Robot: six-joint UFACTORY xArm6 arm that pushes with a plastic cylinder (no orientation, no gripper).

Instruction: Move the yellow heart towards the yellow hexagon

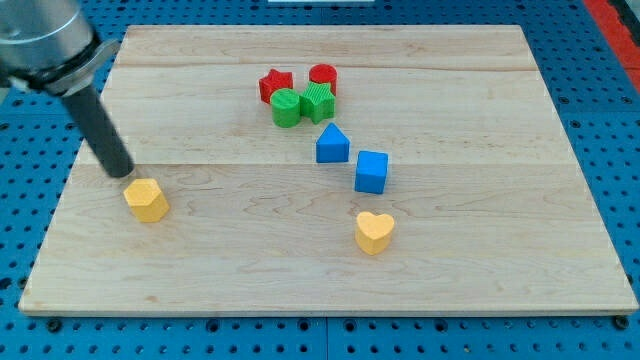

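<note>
My tip holds nothing, resting at the frame's left just above the yellow hexagon — the yellow heart sits lower centre-right, well apart

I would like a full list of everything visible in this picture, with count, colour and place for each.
wooden board: one, light wood, fills the view
yellow heart block: one, yellow, bottom centre
yellow hexagon block: one, yellow, left
blue cube block: one, blue, centre
blue triangular block: one, blue, centre
red star block: one, red, top
red cylinder block: one, red, top
green cylinder block: one, green, top
green star block: one, green, top
my tip: one, dark, just above the hexagon's left
</note>
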